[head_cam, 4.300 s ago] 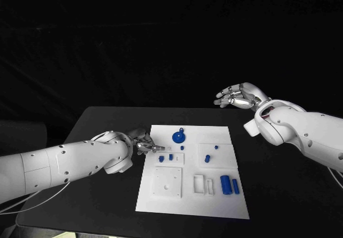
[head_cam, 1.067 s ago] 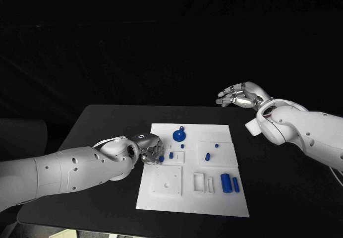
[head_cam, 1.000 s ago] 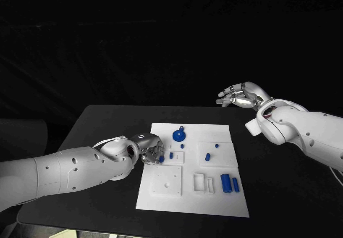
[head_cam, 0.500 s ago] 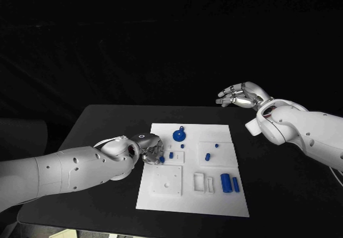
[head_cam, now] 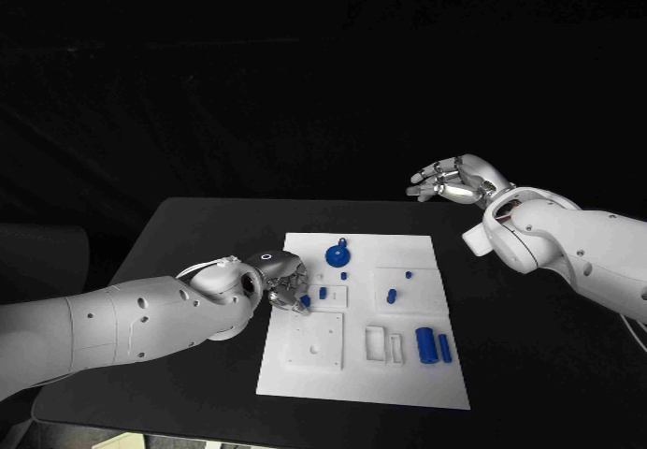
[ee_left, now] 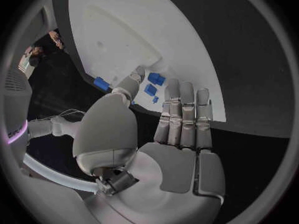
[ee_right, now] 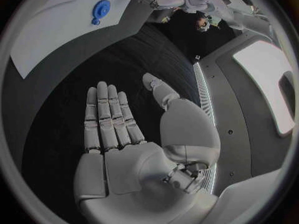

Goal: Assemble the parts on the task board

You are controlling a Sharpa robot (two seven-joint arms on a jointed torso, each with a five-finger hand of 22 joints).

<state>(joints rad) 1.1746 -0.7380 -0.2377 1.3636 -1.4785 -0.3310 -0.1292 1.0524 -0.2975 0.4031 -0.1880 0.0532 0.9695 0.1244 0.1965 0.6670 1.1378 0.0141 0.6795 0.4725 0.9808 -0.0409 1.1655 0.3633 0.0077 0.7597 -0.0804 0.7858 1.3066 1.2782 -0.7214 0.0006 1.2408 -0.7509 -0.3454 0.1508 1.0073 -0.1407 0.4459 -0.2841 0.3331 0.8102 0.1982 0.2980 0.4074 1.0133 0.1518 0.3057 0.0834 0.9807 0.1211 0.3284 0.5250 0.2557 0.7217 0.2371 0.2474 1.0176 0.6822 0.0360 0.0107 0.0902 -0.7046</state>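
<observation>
No writing or brand mark can be read on any of the things.

At the left, the left hand (head_cam: 280, 283) lies low over the left edge of the task board (head_cam: 418, 393), on the black worktop (head_cam: 176, 243). Its fingers reach down at two small blue parts (head_cam: 305, 300) on a small raised rectangular white plate near the board's left side; the left wrist view shows the straight fingers (ee_left: 181, 109) just beside those parts (ee_left: 152, 79), but whether it pinches one I cannot tell. Since 4.3 s ago the left arm has rolled over and the hand has moved a little right, onto the board's edge; over the last second it has scarcely shifted.

Further right on the board stand a round blue disc part (head_cam: 337, 254) at the far side, a small blue peg (head_cam: 391, 298) in the middle, and a pair of blue cylinders (head_cam: 433, 347) lying on their sides near the right edge, all where they were earlier. A white square plate (head_cam: 316, 344) lies on the near left of the board.

At the right, the right hand (head_cam: 452, 181) is raised well beyond the board's far right corner, fingers apart and loosely curved, holding nothing, as before.
</observation>
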